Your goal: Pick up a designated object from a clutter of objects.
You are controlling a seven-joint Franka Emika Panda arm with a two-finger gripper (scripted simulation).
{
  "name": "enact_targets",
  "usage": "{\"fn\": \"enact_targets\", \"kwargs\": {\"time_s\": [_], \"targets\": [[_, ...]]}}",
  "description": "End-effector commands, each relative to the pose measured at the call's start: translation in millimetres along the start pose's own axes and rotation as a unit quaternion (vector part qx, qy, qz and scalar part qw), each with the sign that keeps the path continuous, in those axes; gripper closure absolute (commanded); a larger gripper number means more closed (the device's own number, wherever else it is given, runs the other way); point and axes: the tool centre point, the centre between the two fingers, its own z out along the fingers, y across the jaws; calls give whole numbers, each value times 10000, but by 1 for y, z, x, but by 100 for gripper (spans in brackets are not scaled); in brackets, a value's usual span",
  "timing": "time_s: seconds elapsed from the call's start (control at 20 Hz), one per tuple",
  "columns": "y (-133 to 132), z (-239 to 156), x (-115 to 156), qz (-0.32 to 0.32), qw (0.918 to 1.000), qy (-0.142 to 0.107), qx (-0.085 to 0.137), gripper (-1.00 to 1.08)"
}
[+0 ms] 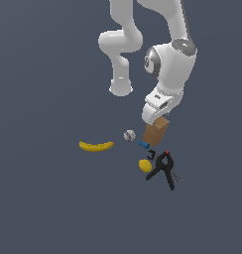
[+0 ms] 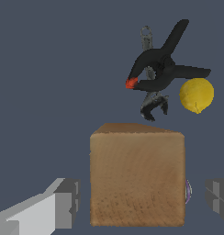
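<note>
The brown cardboard-coloured box (image 1: pixel 156 133) stands upright on the dark floor, the largest item of the group. My gripper (image 1: pixel 155 120) is right above it and open. In the wrist view the box (image 2: pixel 137 179) sits between my two fingers (image 2: pixel 63 202), with a small gap on each side, so neither finger touches it. The clutter lies around it: yellow banana (image 1: pixel 96 146), grey-white ball (image 1: pixel 129 135), tiny blue piece (image 1: pixel 144 145), yellow lemon-like lump (image 1: pixel 145 165) and black clamp (image 1: pixel 162 168).
In the wrist view the black clamp (image 2: pixel 162 69) with a red tip, a grey metal piece (image 2: pixel 151 101) under it and the lemon-like lump (image 2: pixel 196 95) lie beyond the box. The banana lies apart, toward the exterior view's left.
</note>
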Motion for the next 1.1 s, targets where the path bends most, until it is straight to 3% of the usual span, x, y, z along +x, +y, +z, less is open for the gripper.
{"fn": "enact_targets", "kwargs": {"time_s": [0.0,0.55,0.6,1.05], "targets": [[-1,9,-1,-7,10000,-3,3,-92],[-2,42,-1,-30,10000,-1,4,-92],[-2,42,-1,-30,10000,-1,4,108],[-2,42,-1,-30,10000,-1,4,108]]}}
